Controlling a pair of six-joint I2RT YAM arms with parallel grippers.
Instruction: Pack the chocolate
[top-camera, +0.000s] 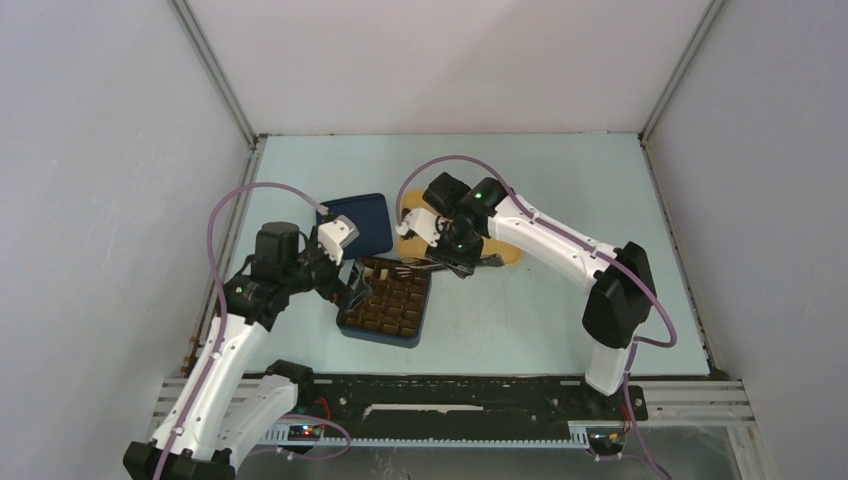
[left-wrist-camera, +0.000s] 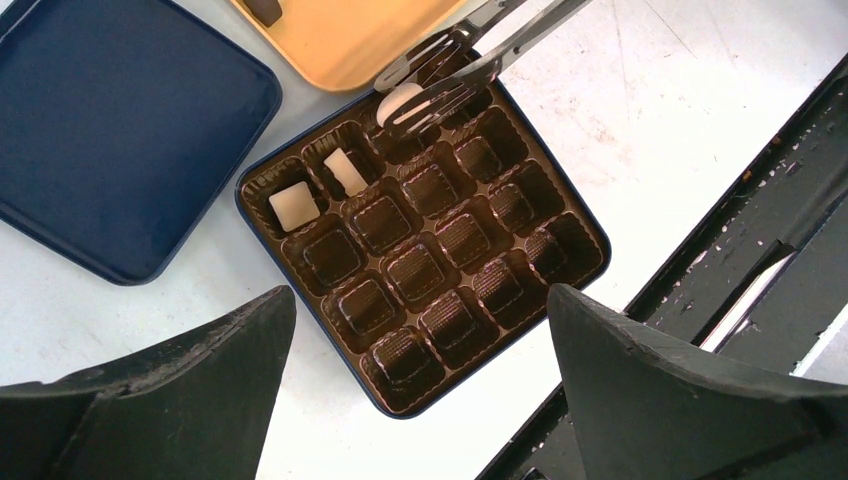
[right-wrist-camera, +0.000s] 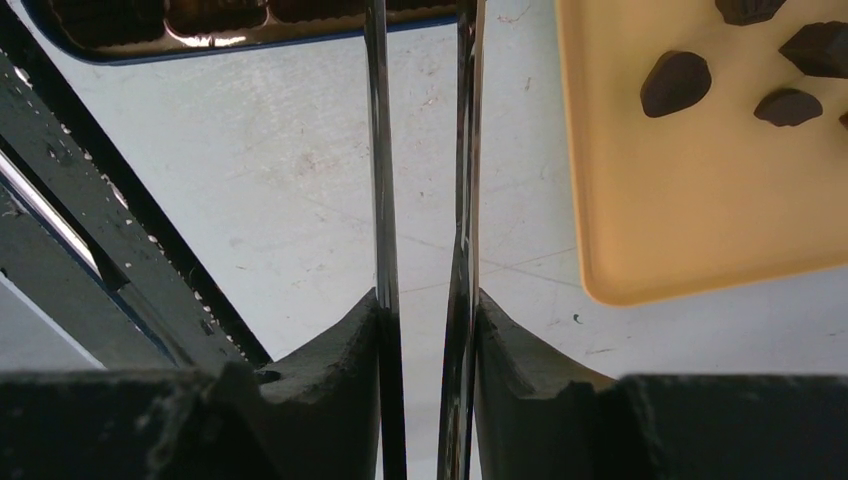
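The dark blue box (left-wrist-camera: 590, 215) holds a brown gridded insert, with two cream-white chocolate pieces (left-wrist-camera: 293, 205) in cells at its far left corner. My right gripper (right-wrist-camera: 425, 310) is shut on metal tongs (right-wrist-camera: 382, 200). The tongs (left-wrist-camera: 450, 70) reach over the box's far edge, and a third white piece (left-wrist-camera: 400, 100) sits between their tips. Dark chocolate pieces (right-wrist-camera: 675, 82) lie on the yellow tray (right-wrist-camera: 680, 220). My left gripper (left-wrist-camera: 420, 292) stands open over the box's left edge, holding nothing. In the top view it (top-camera: 352, 285) is at the box's (top-camera: 385, 305) left edge.
The dark blue lid (left-wrist-camera: 120, 130) lies flat behind the box, beside the yellow tray (left-wrist-camera: 350, 35). A black slotted rail (left-wrist-camera: 760, 250) runs along the table's near edge, close to the box. Grey walls enclose the table on three sides.
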